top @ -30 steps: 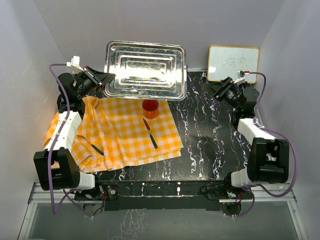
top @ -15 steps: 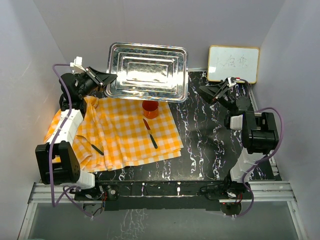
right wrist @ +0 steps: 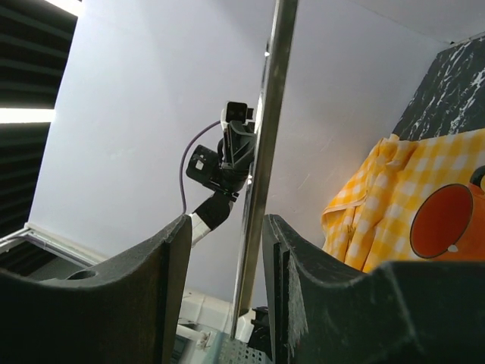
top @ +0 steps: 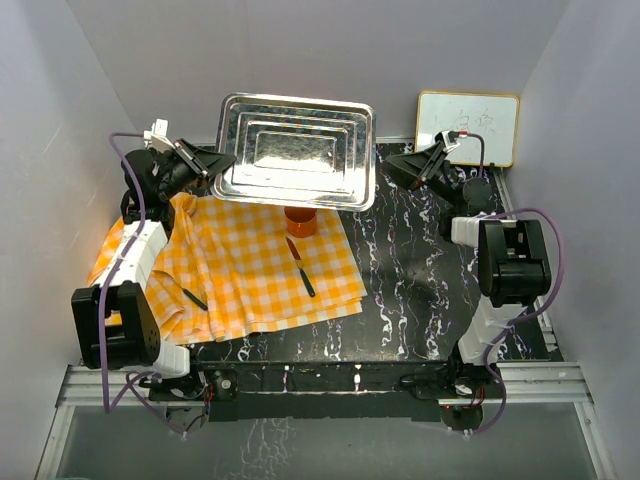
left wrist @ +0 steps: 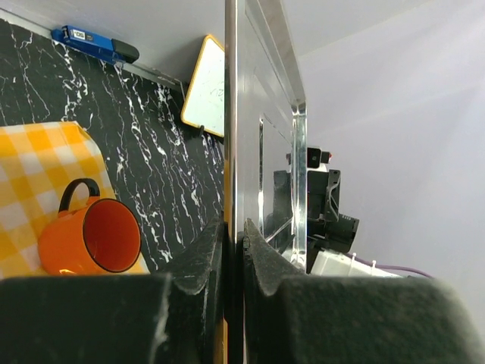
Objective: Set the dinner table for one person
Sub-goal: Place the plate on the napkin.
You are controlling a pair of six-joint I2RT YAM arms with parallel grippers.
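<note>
The black, white-veined dinner table (top: 420, 270) carries an orange-and-white checked cloth (top: 240, 270). A steel tray (top: 295, 150) is held up off the table at the back, seen edge-on in the left wrist view (left wrist: 231, 114). My left gripper (top: 222, 162) is shut on its left rim (left wrist: 233, 250). My right gripper (top: 393, 166) is at the tray's right edge. In the right wrist view its jaws (right wrist: 227, 235) stand open, with the tray rim (right wrist: 265, 152) just beyond them and not pinched. An orange mug (top: 300, 221) (left wrist: 95, 239) stands on the cloth, partly under the tray.
A knife (top: 300, 266) lies on the cloth below the mug, and a small black utensil (top: 194, 298) lies near the cloth's left side. A whiteboard (top: 467, 127) leans at the back right. A blue object (left wrist: 95, 43) lies along the back wall.
My right arm has swung left from the table's right side, bringing its open jaws just short of the tray's right rim. The tray, held by the left gripper, has stayed roughly in place.
</note>
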